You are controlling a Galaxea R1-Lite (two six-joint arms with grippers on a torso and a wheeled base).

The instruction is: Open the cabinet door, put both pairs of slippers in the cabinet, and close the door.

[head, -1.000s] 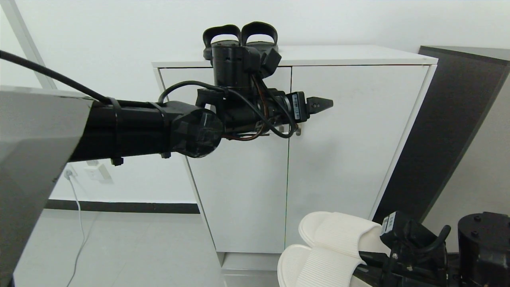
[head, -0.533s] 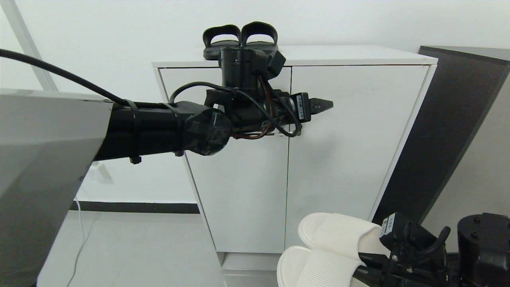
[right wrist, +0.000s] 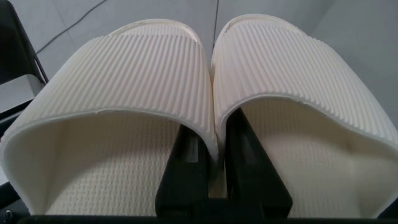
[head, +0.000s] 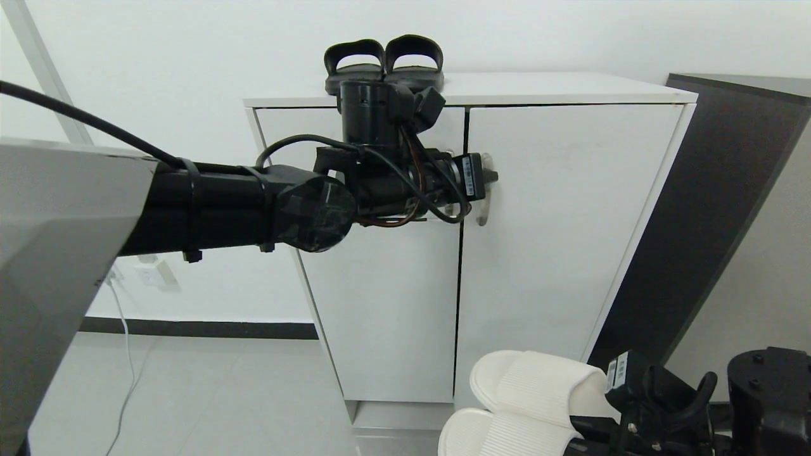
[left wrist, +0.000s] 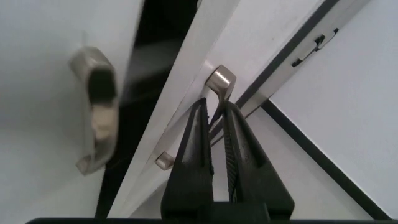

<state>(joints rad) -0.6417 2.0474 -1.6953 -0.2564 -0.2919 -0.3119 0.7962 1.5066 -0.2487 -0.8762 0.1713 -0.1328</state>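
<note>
Metal and stiff, the handle [left wrist: 221, 79] on the barely ajar cabinet door [left wrist: 264, 31] should pull without flexing where my left gripper [left wrist: 216, 106] pinches it mid-length, while my right gripper [right wrist: 213, 155] clamps the soft, light white slippers [right wrist: 124, 81] low before the cabinet.

Bright, diffuse indoor light on the white cabinet [head: 570, 85], faint soft shadows on its doors [head: 545, 253], black gap between them, small glint on its door handle [left wrist: 221, 79], cream slippers [head: 538, 380] low before it evenly lit

Head wide on cabinet [head: 570, 221]; wrists close
</note>
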